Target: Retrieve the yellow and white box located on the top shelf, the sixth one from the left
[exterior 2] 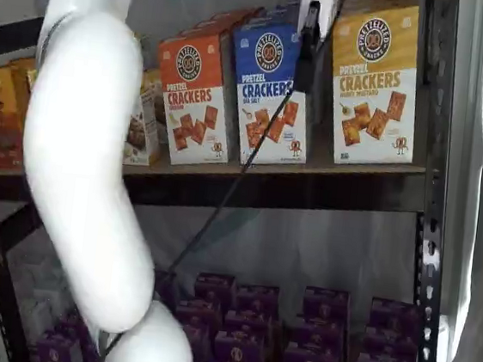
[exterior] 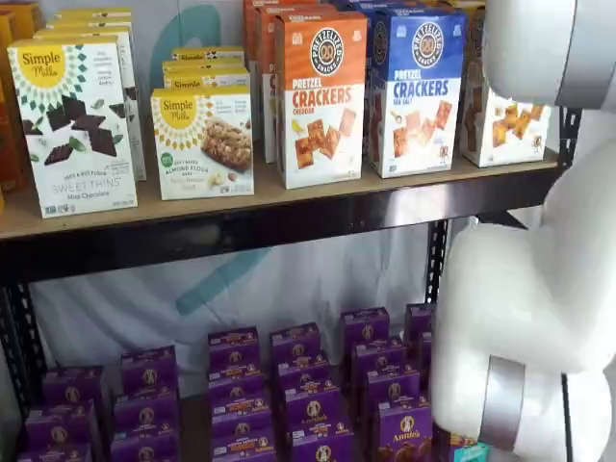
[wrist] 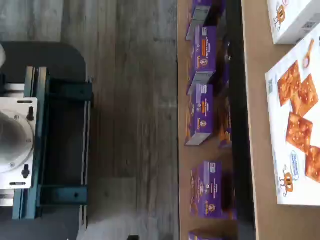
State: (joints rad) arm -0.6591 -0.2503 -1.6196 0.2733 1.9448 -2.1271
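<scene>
The yellow and white box [exterior 2: 377, 83] stands upright at the right end of the top shelf [exterior 2: 310, 188], next to the blue carton [exterior 2: 268, 89]. In a shelf view the white arm hides part of the box [exterior: 505, 120]. The wrist view shows its white front with pictured crackers [wrist: 295, 125] on the tan board [wrist: 260, 150]. My gripper [exterior 2: 307, 54] hangs from the view's top edge, in front of the gap between the blue carton and the box. Only a dark finger shows side-on with a cable beside it, so I cannot tell if it is open.
An orange carton [exterior: 320, 96] and white Simple Mills boxes [exterior: 202, 140] fill the shelf to the left. Several purple boxes [exterior: 308, 385] stand on the lower shelf. A black upright [exterior 2: 433, 210] stands right of the box. The white arm [exterior: 529, 289] blocks the right side.
</scene>
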